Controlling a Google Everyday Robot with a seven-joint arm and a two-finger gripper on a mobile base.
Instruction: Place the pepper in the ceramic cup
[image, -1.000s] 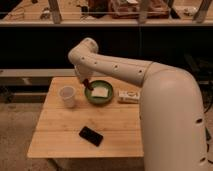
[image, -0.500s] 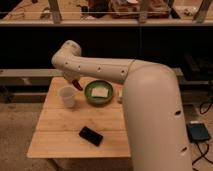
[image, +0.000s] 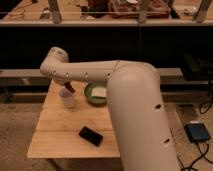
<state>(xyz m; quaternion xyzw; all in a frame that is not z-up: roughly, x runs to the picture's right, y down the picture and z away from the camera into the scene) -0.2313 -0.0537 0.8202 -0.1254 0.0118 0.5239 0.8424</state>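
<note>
slim dark red chili pepper (image: 71, 88): long axis tilted, lower end toward the small whitish ceramic cup (image: 67, 98), just above its rim. two-finger gripper (image: 68, 86): above cup, pinching pepper. round green dish (image: 90, 95): beside cup.

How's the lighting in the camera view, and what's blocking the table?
Camera view: warm, dim light, dark background under the shelf. The white arm fills the right side and hides part of the wooden table. The gripper hangs over the ceramic cup, with the pepper there; the green dish is half covered.
</note>
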